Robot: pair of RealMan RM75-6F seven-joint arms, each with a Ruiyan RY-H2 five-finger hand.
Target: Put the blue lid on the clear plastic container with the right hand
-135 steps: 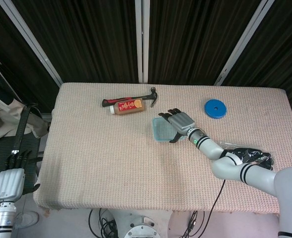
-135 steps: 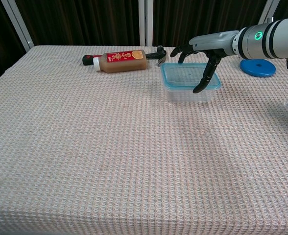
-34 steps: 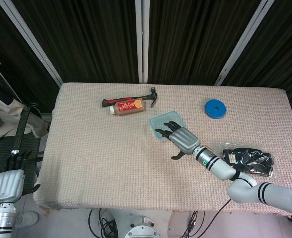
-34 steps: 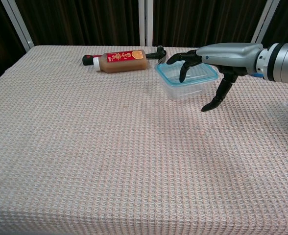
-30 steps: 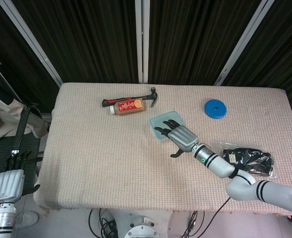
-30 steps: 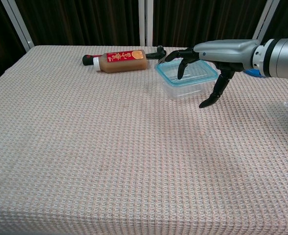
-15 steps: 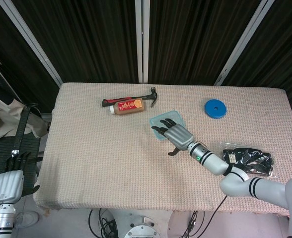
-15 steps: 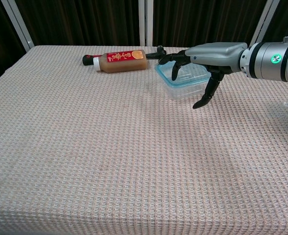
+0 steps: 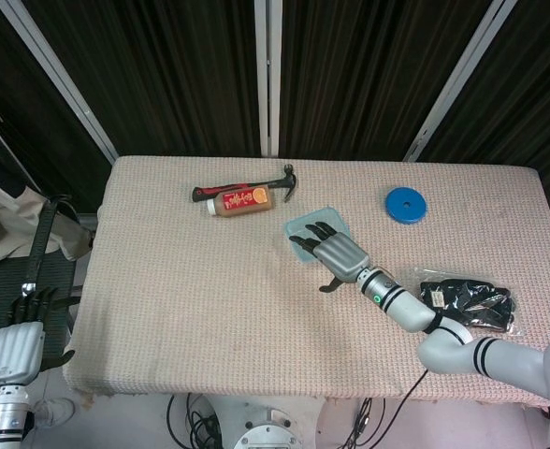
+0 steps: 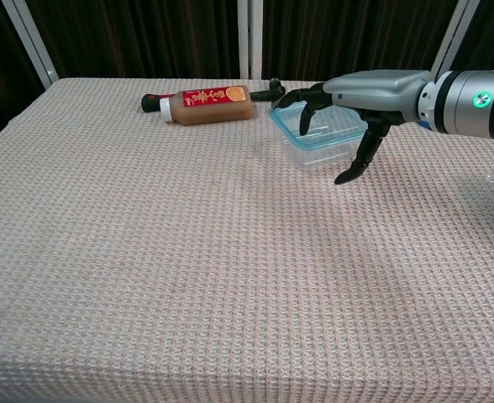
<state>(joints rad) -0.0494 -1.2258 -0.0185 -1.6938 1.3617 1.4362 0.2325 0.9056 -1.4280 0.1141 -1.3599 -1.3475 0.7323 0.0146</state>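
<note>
My right hand (image 10: 348, 105) hovers released, fingers spread, over the clear plastic container (image 10: 318, 138) whose blue lid (image 10: 323, 134) seems already seated on its rim, just right of the bottle (image 10: 203, 103), so I judge little is left but pressing and withdrawing.
</note>
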